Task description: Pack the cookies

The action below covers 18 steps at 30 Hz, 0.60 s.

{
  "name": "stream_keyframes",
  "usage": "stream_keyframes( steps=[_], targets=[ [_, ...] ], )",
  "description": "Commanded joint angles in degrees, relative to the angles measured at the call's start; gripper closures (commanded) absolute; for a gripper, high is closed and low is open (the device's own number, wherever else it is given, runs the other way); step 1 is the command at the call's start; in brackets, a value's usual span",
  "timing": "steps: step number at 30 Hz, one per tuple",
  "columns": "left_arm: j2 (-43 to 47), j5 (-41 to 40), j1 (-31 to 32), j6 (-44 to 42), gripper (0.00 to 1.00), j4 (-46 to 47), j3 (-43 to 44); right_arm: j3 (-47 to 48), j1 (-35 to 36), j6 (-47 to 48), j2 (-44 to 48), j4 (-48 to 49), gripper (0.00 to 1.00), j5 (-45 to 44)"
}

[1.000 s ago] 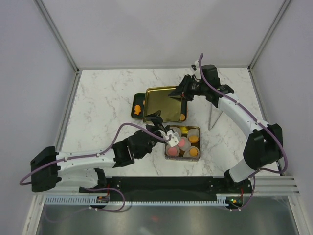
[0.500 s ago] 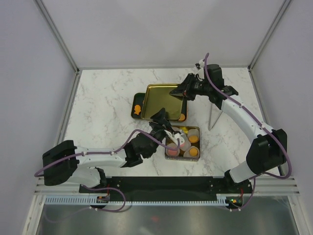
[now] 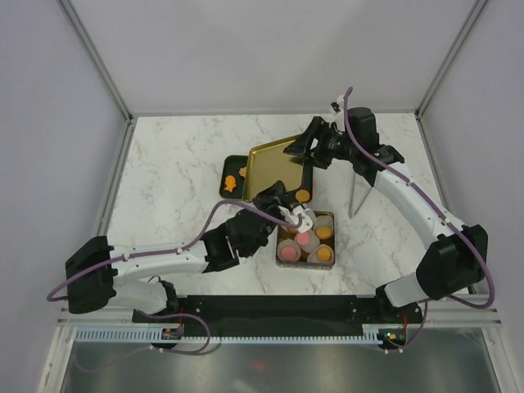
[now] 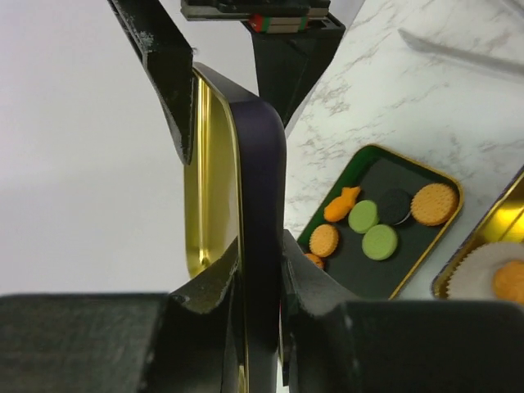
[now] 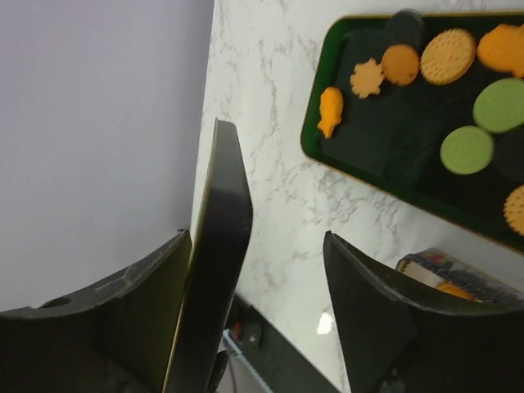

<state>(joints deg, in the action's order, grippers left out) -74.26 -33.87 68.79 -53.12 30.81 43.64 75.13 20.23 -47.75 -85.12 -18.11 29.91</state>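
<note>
**LID PINCHED L, LOOSE R; COOKIES PARTLY HIDDEN**

L pincer [image 4: 259,274]: pressed onto the gold lid [image 4: 210,184], rim pinched btw both my fingers. The lid shows near edge-on to my L cam, so most of its face is lost there. Top view: the lid is tilted up off the desk [image 3: 176,164], w/ my L pincer at its near edge.

R pincer [image 5: 258,246]: spread. The lid leans on one finger, w/ a clear gap to the other. Top view puts this pincer at the lid's far right edge.

Cookies [image 5: 467,150]: loose in the green tray [image 5: 372,135]. I see an orange fish, a flower shape, round orange and green ones, and some dark. The tray is cut off by the frame on R cam. From above the lid covers most of it, only its left end and a strip of its right end showing.

More cookies sit in paper cups [image 4: 473,260] inside the small tin [image 3: 333,239], near the tray. L cam catches just one cup, at the corner. Full count not possible. Blurred item at R cam lower right: can't ID.
</note>
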Motion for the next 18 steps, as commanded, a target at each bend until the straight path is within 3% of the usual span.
stream_keyframes(
  steps=[1, 2, 5, 11, 12, 15, 18],
  targets=[
    [2.98, 4.23, -0.50, 18.03, 0.98, -13.03, 7.32, 2.47, -0.19, 6.78, 5.05, -0.17, 0.25, -8.09],
    [3.07, 5.21, -0.59, 20.58, 0.98, -14.62, 7.86, 3.00, -0.19, 8.01, 6.53, -1.30, 0.17, -10.12],
    [3.24, 9.51, -0.94, 30.07, 0.98, -21.21, 10.41, 4.23, -0.28, 11.53, 9.78, -2.46, 0.11, -18.55],
    [3.94, 23.03, -6.37, 48.79, 0.98, -29.57, 15.51, 4.50, -0.80, 14.08, 16.02, -3.16, 0.06, -31.82],
    [4.29, 26.10, -7.87, 56.13, 0.98, -29.84, 15.95, 3.89, -0.80, 14.26, 16.74, -3.16, 0.06, -32.98],
    [4.47, 46.18, -15.67, 71.77, 0.98, -28.71, 17.70, 2.05, -0.80, 15.93, 19.46, -3.77, 0.05, -35.18],
    [3.42, 57.63, -21.40, 85.31, 0.98, -23.61, 17.36, -1.02, -0.89, 18.12, 21.13, -5.09, 0.05, -34.66]
  ],
)
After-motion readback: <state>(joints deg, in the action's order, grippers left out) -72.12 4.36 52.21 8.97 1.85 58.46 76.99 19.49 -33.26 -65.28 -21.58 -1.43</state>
